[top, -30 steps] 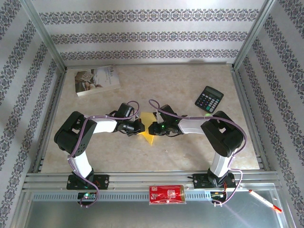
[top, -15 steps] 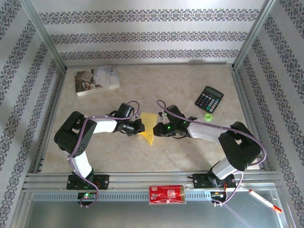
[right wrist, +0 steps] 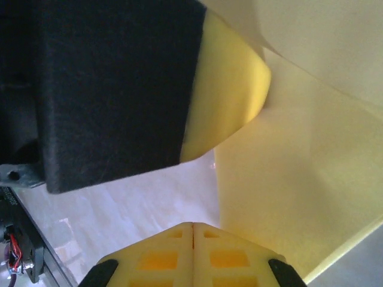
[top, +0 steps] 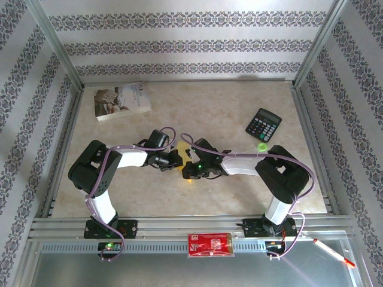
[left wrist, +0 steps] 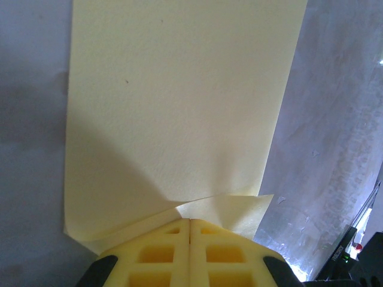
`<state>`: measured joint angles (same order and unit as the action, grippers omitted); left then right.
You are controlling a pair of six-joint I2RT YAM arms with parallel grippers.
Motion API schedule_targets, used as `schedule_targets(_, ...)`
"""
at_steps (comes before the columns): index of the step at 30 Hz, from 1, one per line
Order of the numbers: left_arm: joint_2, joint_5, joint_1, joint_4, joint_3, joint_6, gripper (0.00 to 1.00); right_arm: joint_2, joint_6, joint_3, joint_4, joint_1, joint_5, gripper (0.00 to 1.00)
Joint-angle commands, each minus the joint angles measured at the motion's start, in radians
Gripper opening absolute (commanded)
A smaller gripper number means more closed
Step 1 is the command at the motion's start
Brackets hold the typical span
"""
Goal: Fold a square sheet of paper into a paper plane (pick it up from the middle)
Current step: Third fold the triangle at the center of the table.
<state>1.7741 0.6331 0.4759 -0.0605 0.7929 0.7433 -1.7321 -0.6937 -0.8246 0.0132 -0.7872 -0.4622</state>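
I have one square sheet of paper mid-table, caught between my two claws: it lies right of the left gripper and left of the right gripper, both about equally close. Yellow peeks out far and near of them, so I judge it runs near-to-far. The left pads are clamped on its edge. The right pads are pressed together (whether paper sits inside, I cannot tell). One book, one calculator and one red packet stand well apart.

Beige marbled table with white book, black calculator, small green object and folded yellow paper
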Motion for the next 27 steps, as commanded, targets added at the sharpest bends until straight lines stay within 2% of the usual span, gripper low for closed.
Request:
schedule_targets(1,0.050,-0.055,-0.008,0.080,-0.028,-0.027,0.00,-0.027,0.014,-0.012,0.007,0.015,-0.009,0.05)
schedule_targets(12,0.054,-0.060,-0.009,0.082,-0.030,-0.032,0.00,-0.054,0.019,0.090,-0.032,0.021,0.005,0.03)
schedule_targets(27,0.060,-0.072,-0.009,0.097,-0.027,-0.044,0.00,0.037,0.008,0.209,-0.133,-0.033,0.034,0.02)
